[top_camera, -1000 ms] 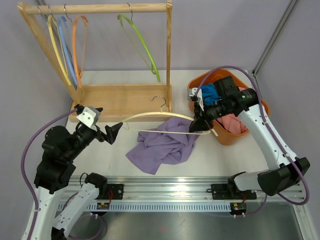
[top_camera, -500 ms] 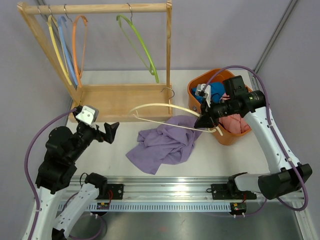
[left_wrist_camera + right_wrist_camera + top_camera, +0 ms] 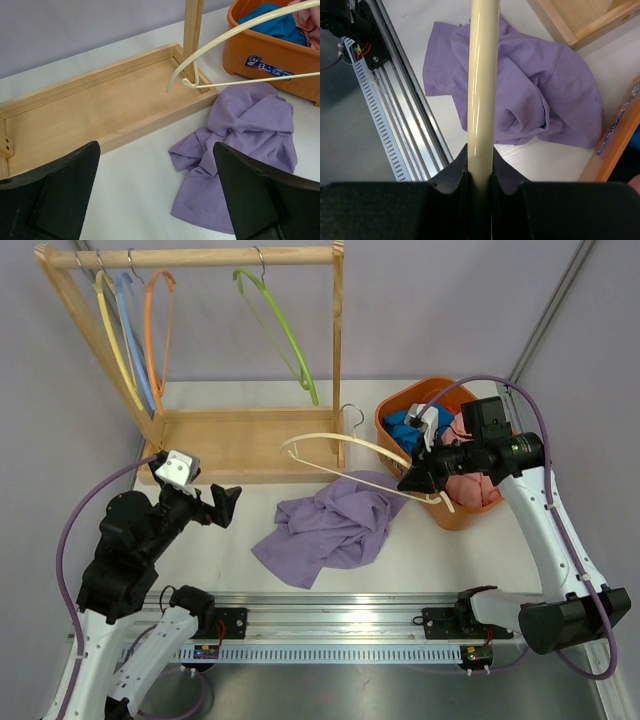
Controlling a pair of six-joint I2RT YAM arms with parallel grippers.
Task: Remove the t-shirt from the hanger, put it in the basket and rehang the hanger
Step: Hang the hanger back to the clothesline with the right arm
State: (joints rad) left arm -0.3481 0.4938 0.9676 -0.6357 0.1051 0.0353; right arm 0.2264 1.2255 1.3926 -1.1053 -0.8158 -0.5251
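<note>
Here the right gripper (image 3: 480,172) pinches the slim cream hanger (image 3: 483,75) with its metal hook, held above the crumpled purple t-shirt (image 3: 325,525), which lies on the white table (image 3: 450,550). The left gripper (image 3: 222,506) gapes wide, empty.

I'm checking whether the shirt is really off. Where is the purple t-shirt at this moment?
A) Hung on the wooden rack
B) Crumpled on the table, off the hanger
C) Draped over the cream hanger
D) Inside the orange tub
B: the purple t-shirt lies crumpled on the table, while the right gripper holds the bare cream hanger above it.
</note>
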